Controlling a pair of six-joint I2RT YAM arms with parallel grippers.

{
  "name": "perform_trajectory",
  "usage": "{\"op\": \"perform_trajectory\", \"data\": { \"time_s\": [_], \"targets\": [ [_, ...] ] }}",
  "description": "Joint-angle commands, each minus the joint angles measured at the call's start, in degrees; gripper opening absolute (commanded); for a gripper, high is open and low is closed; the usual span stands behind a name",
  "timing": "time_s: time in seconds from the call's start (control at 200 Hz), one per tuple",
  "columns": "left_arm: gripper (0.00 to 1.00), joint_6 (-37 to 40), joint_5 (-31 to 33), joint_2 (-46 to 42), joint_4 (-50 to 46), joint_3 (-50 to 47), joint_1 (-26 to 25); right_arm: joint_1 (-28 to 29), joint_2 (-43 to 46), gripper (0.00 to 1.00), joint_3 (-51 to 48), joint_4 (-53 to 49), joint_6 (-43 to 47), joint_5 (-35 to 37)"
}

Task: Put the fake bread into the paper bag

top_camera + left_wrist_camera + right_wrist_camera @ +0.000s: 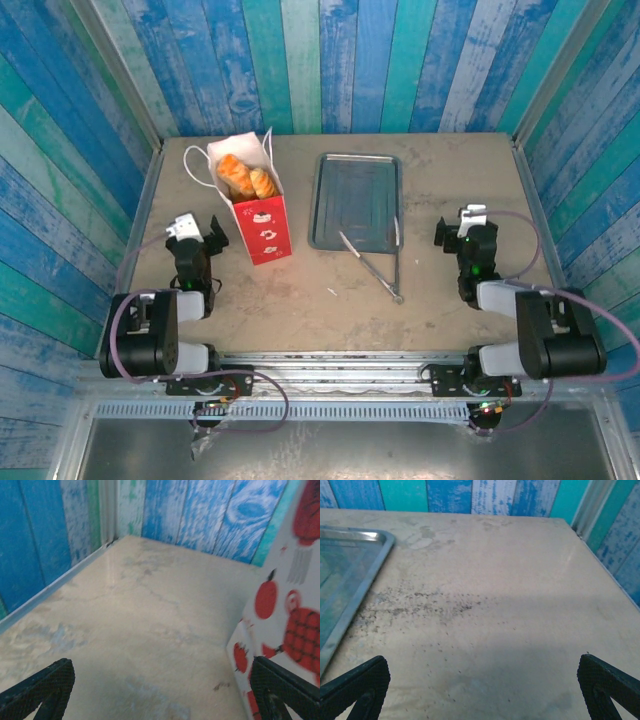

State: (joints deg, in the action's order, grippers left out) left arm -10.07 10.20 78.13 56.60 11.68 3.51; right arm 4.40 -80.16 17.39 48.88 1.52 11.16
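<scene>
Left gripper (pixel 200 230) (pixel 160 697): jaws spread wide, low over the table (pixel 300 290), just left of the paper bag (pixel 264 228) (pixel 287 605). Right gripper (pixel 463 228) (pixel 482 692): jaws likewise wide apart, right of the metal tray (pixel 357 195) (pixel 355 575). The bag stands upright with the fake bread (pixel 246 178) inside its open top. Tongs (pixel 375 265) lie across the tray's near edge.

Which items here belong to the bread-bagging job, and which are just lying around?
Job in hand:
fake bread, showing in the bag's open top
paper bag, upright

Lying about:
metal tray
tongs, at the tray's near edge
</scene>
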Motion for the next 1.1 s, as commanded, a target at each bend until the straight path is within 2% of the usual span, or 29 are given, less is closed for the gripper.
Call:
{"op": "perform_trajectory", "data": {
  "time_s": [0.0, 0.045, 0.115, 0.14, 0.185, 0.205, 0.245, 0.321, 0.586, 0.726, 1.097],
  "targets": [
    [0.94, 3.54, -4.33, 1.98, 7.47, -0.53, -0.32, -0.42, -7.42, 1.0, -1.49, 15.03, -0.33, -2.09],
    [0.94, 4.31, -5.66, 3.48, 9.25, -0.76, -0.51, -0.42, -7.98, 1.0, 0.05, 13.12, 0.35, -3.29],
    [0.94, 4.7, -5.56, 8.57, 18.81, -2.44, -0.61, -0.55, -5.86, 1.0, 5.31, -1.12, 0.63, -4.54],
    [0.94, 4.87, -5.62, 9.06, 19.9, -2.43, -0.61, -0.56, -7.07, 1.0, 5.19, 0.79, 0.69, -4.33],
    [0.94, 4.47, -6.15, 6.7, 12.61, -1.21, -0.61, -0.51, -7.65, 1.0, 4.27, 3.72, 0.61, -4.56],
    [0.94, 4.29, -5.87, 6.28, 10.65, -0.53, -0.65, -0.54, -7.36, 1.0, 4.59, 2.81, 0.59, -4.56],
    [0.94, 5.15, -6.93, 7.95, 12.8, -0.08, -0.69, -0.46, -6.39, 1.0, 5.92, -1.6, 0.92, -4.78],
    [0.94, 5.72, -6.85, 7.29, 6.72, 2.33, -1.34, -0.54, -7.06, 1.0, 5.47, 0.45, 0.72, -4.67],
    [0.94, 6.21, -5.54, 7.71, 7.62, 2.28, -2.04, -0.54, -6.79, 1.0, 5.73, -0.49, 1.03, -4.75],
    [0.94, 8.36, -9.6, 8.03, 5.25, 3.77, -2.26, -0.49, -6.68, 1.0, 5.64, -0.52, 1.03, -4.88],
    [0.94, 8.55, -9.32, 7.94, 4.91, 3.8, -2.59, -0.43, -6.67, 1.0, 5.64, -0.49, 1.11, -4.75]
  ]
}}
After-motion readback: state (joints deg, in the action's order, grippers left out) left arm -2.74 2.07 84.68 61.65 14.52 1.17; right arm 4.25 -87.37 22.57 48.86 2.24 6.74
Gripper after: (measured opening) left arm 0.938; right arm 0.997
